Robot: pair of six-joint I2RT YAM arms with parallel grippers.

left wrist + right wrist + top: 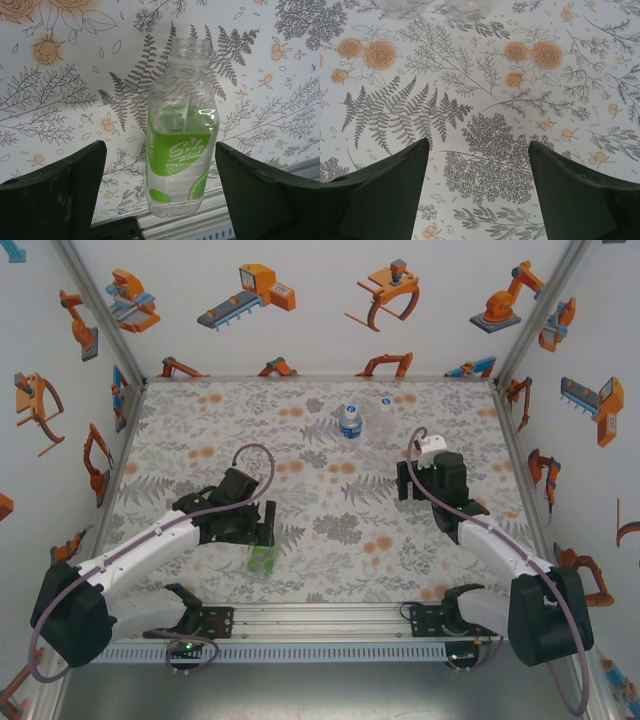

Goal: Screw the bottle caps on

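my left claw [160, 145] hangs spread wide around the green-label bottle [180, 135], which lies uncapped on the floral table [485, 75], its base at the front rail [200, 220]. neither finger touches it. my right claw [477, 141] gapes empty over the table, with the blue-label bottle [349, 421] and clear bottle [385, 404] standing beyond it.

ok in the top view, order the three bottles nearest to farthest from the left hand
1. green-label bottle, right by the left hand, near side
2. blue-label bottle, far side, centre
3. plain clear bottle, far side, right of the blue one
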